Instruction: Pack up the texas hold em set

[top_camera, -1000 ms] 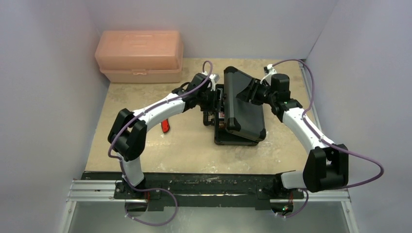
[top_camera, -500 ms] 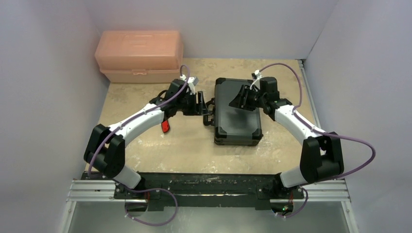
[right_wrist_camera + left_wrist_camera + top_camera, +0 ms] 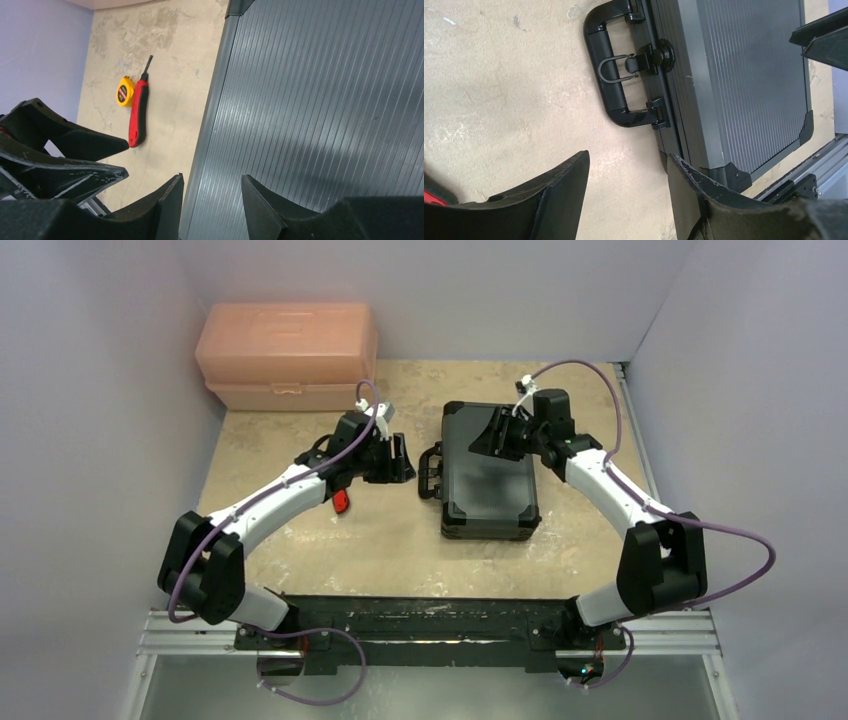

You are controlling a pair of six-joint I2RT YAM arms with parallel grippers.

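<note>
**A:** Black ribbed hard case (image 3: 488, 480) lies shut on the tan bench (image 3: 380, 530). Left claw (image 3: 626, 160) sits part-open and empty beside its looped black handle (image 3: 606, 65), and right claw (image 3: 212, 180) is the same over the lid.

**B:** If that small latch (image 3: 639, 62) isn't caught, lifting probably spills everything.

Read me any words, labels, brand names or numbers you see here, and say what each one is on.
No text here can be read.
yellow tape measure: round label on its face, too small to read.
peach box: raised marks on the lid, too blurred to read.
black case: ribbed lid, no writing visible.
</note>
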